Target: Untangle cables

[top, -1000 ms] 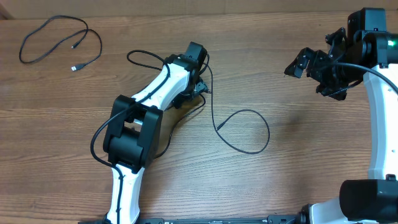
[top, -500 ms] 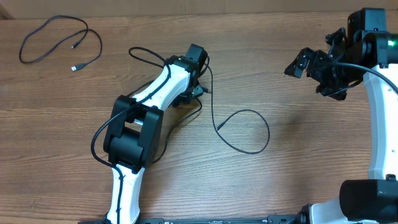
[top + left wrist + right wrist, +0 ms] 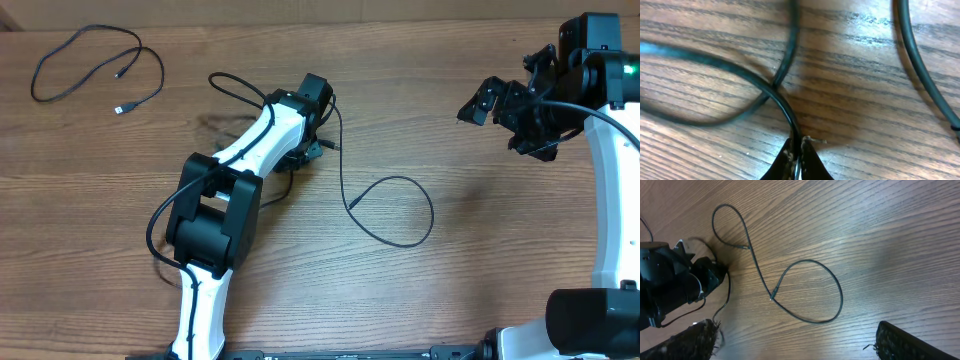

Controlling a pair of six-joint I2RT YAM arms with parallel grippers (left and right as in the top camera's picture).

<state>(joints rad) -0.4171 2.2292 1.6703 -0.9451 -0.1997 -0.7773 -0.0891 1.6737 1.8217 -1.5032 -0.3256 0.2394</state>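
While left tool (image 3: 796,150) pinches shut on cable (image 3: 784,106) | loose loop (image 3: 841,300) lies rightward — toward wide-open, empty right tool (image 3: 795,340) | left arm nearer.

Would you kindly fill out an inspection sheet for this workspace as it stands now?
Surface: wooden table, grain bare where visible.
Job's things: separated cable lies at the far left corner; looped cable lies at centre; tangled cables cross in front of the left gripper.
Clutter: nothing seen.
Grippers: left gripper is pinched on one of the tangled cables; right gripper is open, empty and above the table.
Cables: arm wiring runs along the arms.
Surroundings: nothing seen.
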